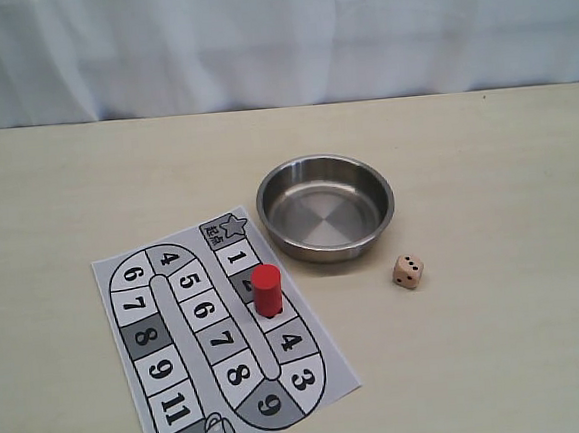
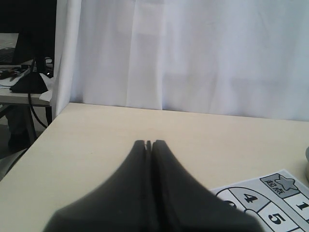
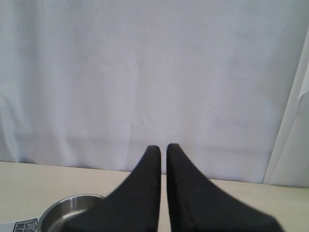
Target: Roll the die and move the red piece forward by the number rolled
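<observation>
Tabletop (image 1: 486, 161) die (image 1: 407, 272) apart from right end effector (image 3: 163, 147)

1. I am seeing the die (image 1: 408, 271) sitting alone on the bare table (image 1: 521, 359). Its right and near sides are lying open, and so is the way down from above.
2. I am watching the steel bowl (image 1: 325, 208), near the die, behind and to its left. Its raised rim is crowding that side.
3. The red piece (image 1: 266, 290) is standing upright on the flat game board (image 1: 154, 337), apart from the bowl, with its sides staying reachable.
4. I am finding wide open table left of the board.
5. A white curtain (image 1: 275, 37) is closing off the far edge.
</observation>
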`<state>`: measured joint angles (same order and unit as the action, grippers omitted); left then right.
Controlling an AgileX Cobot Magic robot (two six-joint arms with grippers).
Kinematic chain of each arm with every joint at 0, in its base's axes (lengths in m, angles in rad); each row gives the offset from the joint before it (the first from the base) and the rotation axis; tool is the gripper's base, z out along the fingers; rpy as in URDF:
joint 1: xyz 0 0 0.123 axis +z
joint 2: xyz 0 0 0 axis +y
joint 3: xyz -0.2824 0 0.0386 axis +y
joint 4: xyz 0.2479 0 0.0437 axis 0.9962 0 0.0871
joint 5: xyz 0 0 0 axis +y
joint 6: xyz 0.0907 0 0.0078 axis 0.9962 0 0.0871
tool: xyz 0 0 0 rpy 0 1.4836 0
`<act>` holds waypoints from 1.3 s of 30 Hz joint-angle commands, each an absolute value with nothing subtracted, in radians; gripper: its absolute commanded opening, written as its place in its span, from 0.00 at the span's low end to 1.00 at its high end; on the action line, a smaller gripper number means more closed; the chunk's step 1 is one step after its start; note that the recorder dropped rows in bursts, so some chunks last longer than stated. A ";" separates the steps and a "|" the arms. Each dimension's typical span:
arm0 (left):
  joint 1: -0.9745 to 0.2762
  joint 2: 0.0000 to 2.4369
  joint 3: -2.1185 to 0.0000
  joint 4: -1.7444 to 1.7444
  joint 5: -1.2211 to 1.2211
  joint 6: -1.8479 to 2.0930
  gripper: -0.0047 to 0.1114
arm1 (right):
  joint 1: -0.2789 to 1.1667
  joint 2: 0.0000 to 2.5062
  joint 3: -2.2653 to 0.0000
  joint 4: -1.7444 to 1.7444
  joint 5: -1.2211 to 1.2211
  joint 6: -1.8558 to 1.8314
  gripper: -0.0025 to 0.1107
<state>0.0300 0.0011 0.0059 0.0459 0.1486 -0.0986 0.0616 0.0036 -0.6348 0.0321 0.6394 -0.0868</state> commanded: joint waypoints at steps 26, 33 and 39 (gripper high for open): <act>0.024 0.000 0.000 0.044 0.144 -0.100 0.04 | 0.061 0.000 0.000 0.029 -0.056 -0.144 0.06; 0.024 0.000 0.000 0.044 0.144 -0.100 0.04 | 0.061 0.000 0.000 0.029 0.029 -0.146 0.06; 0.024 0.000 0.000 0.044 0.144 -0.100 0.04 | 0.061 0.000 0.000 0.010 0.120 -0.146 0.06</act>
<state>0.0300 0.0011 0.0059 0.0459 0.1486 -0.0986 0.0616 0.0053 -0.0038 0.0298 0.0651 -0.1392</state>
